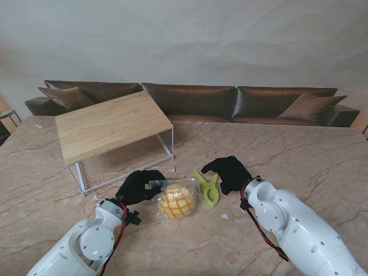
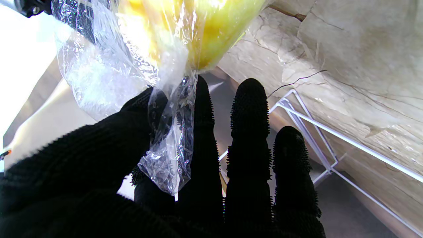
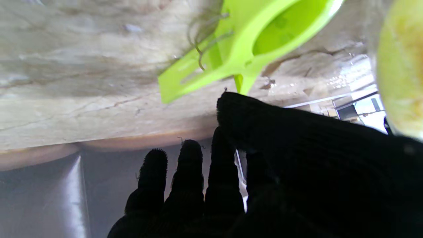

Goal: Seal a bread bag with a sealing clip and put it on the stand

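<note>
The left hand (image 1: 140, 186) is closed on the neck of the bag (image 1: 177, 199): in the left wrist view the gathered clear plastic (image 2: 172, 132) is pinched between the thumb (image 2: 109, 132) and the first finger, while the other fingers (image 2: 249, 132) stand straight and free. The bag lies on the surface (image 1: 287, 155) just to the right of this hand, its twisted neck pointing into the palm, and the yellow bread (image 1: 175, 204) inside sits nearer to me than the neck.

The right hand (image 1: 230, 171) holds nothing; its fingers (image 3: 185, 172) are spread and its thumb (image 3: 251, 115) reaches toward the clip (image 1: 208, 188). The green clip lies flat on the surface between the bag and this hand, just right of the bag and just left of the palm. In the right wrist view the thumb tip looks very close to one leg of the clip (image 3: 238, 49); whether it touches I cannot tell.

Farther from me and to the left is the stand (image 1: 109, 123), a wooden top on a white wire frame, well apart from the bag. A brown sofa (image 1: 230, 100) runs behind the surface
</note>
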Tool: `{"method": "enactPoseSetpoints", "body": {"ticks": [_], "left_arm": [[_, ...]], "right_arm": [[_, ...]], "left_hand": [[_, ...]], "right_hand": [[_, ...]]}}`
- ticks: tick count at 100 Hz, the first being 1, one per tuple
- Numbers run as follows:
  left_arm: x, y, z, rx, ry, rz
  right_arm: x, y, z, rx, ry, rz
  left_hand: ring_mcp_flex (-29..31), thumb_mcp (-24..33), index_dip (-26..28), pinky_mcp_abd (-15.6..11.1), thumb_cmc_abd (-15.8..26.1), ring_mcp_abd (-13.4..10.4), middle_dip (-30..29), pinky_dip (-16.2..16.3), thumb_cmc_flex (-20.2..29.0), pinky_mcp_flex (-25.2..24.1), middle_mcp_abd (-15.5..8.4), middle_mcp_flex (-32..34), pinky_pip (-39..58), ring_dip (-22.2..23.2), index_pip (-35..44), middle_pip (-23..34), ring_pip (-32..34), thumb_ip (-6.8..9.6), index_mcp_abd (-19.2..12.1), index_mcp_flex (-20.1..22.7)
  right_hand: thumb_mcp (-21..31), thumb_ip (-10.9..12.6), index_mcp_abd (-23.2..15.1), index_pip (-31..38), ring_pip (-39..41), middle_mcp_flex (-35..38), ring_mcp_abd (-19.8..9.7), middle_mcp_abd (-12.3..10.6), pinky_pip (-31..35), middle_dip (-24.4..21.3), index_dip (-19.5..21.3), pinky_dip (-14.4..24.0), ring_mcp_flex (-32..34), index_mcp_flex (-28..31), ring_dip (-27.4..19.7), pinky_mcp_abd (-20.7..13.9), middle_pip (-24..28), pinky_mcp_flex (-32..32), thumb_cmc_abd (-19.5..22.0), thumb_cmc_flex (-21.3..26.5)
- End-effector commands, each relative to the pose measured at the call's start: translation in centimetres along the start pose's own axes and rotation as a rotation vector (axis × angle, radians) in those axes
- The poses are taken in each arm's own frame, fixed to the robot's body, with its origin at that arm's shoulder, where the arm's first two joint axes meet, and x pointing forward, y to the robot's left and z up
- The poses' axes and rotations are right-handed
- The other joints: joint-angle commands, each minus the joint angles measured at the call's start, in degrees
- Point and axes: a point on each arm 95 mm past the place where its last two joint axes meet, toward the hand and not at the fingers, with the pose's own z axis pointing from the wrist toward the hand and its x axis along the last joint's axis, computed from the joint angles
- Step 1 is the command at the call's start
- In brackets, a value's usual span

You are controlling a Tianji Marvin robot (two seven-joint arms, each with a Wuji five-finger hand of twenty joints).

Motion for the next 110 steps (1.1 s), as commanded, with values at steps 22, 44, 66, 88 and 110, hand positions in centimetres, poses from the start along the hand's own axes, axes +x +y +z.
{"method": "enactPoseSetpoints", "body": {"ticks": [22,44,66,88,110], "left_arm": [[-0.1,0.3,-0.3,-0.015,-0.001,-0.017],[-0.2,0.4,-0.4,-0.02,-0.001,-0.022],[-0.3,0.3,-0.4,-0.02,-0.003,-0.023],[-0.4,0.3,-0.5,-0.019,-0.002,-0.022],[-0.4,0.3,-0.7,-0.009,-0.002,-0.029]], "right_arm": [[-1.3,-1.7,1.1,0.012,-0.055,-0.085],[-1.8,-2.4,2.0,0.01,-0.102,-0.111],[-2.2,-3.3,2.5,0.014,-0.122,-0.114],[-2.7,-4.1,2.0,-0.015,-0.156,-0.122],[-3.6,-4.6,-0.7,-0.031,-0.212,-0.147]], "left_hand": [[1.08,1.8,1.43,-1.45,-0.49,-2.01,0.78,0.47,-0.07,-0.98,-2.63,2.47,1.69,-0.14,2.42,-1.07,0.01,0.62,-4.8,1.4],[0.95,1.68,1.3,-1.43,-0.24,-1.98,0.9,0.67,-0.04,-1.07,-2.72,2.37,1.74,0.05,2.4,-0.98,0.14,0.43,-4.52,1.17],[0.92,1.67,1.25,-1.59,-0.2,-1.92,0.98,0.77,0.02,-1.27,-2.74,2.34,1.61,0.12,2.44,-0.87,0.14,0.37,-4.36,1.13],[0.76,1.6,1.2,-1.64,-0.15,-2.03,0.99,0.85,0.04,-1.39,-2.7,2.28,1.47,0.14,2.46,-0.82,0.03,0.33,-4.37,1.17],[0.77,1.58,1.18,-1.79,-0.02,-1.97,0.93,0.93,0.01,-1.46,-2.62,2.16,1.31,0.17,2.44,-0.77,-0.01,0.26,-4.29,1.01]], "right_hand": [[4.24,-3.11,-2.56,2.89,2.92,-2.55,-1.49,0.37,3.86,0.69,1.33,0.12,1.2,0.41,1.08,-1.0,3.69,1.42,-1.6,-4.16],[2.0,-3.24,-8.87,5.33,4.65,1.42,-0.02,-0.12,8.78,0.62,4.22,3.2,4.31,5.28,3.45,1.85,3.53,4.88,0.05,-5.19],[-4.6,-4.97,-15.66,10.2,7.31,7.07,1.12,0.04,11.73,1.3,9.88,6.45,6.98,15.89,6.35,3.01,4.41,6.47,-1.4,-12.51],[-10.66,-16.5,-26.31,22.98,9.98,13.32,1.27,-0.78,14.48,3.67,5.91,9.26,9.96,28.17,9.28,3.62,7.74,8.44,2.45,-15.18],[-10.77,-16.95,-22.25,22.36,10.28,15.35,1.58,-0.64,15.53,4.06,4.14,10.23,11.49,32.04,9.68,4.82,7.46,9.26,1.23,-15.94]]}}
